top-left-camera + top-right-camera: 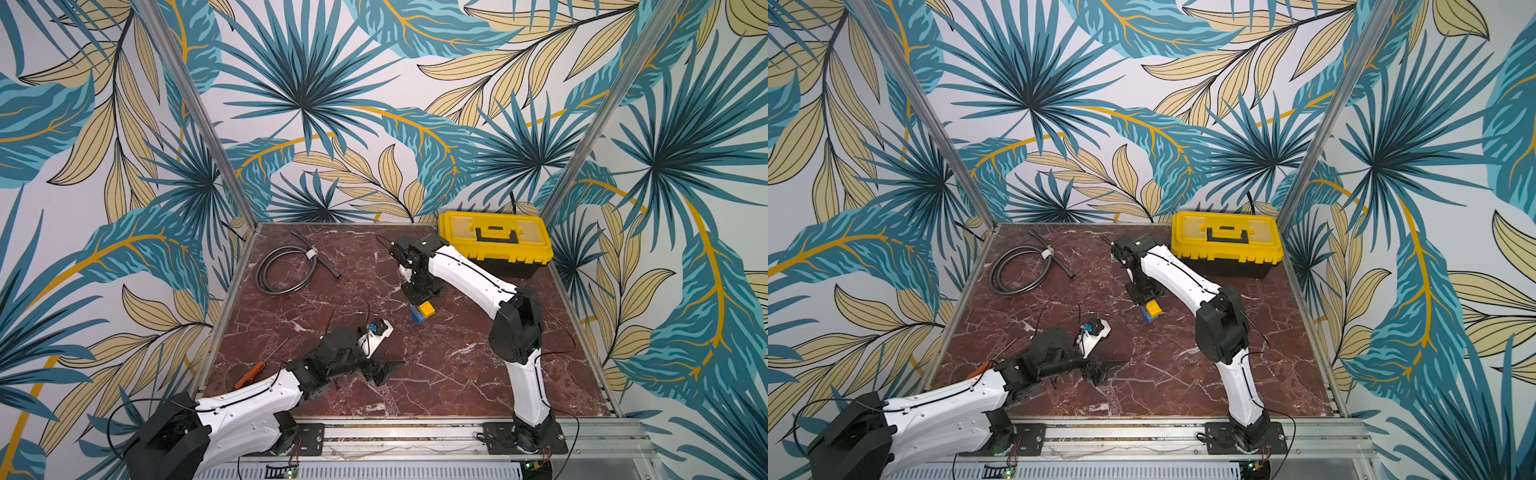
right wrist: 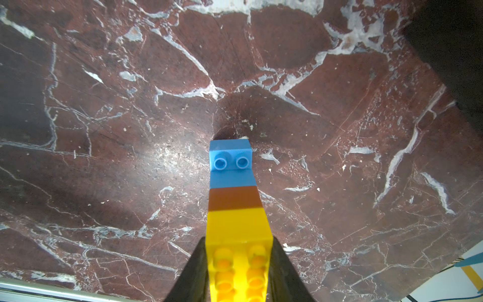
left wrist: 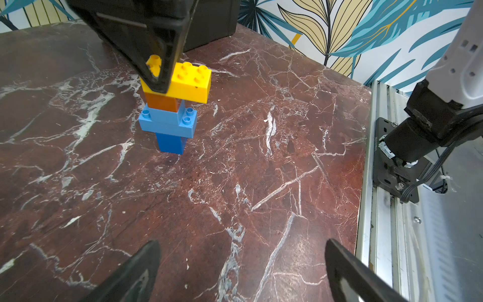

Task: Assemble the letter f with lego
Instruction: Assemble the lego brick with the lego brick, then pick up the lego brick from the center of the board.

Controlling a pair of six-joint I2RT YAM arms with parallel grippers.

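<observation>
The right tool [image 2: 238, 241] clamped the yellow bar [image 3: 192, 81] topping the upright letter f [image 3: 167, 123] at a slant from above, far nearer than the wide-spread, empty left tool [image 3: 243, 243].

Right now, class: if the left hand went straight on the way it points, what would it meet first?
Probably the bare tabletop: the open left hand points low across it, slightly downward. The letter f stands to one side of that line, so it looks missed, though depth is unclear.

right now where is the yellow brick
In both top views the yellow brick caps the lego stack mid-table, on the orange piece, held by the right gripper, near the toolbox.
</observation>
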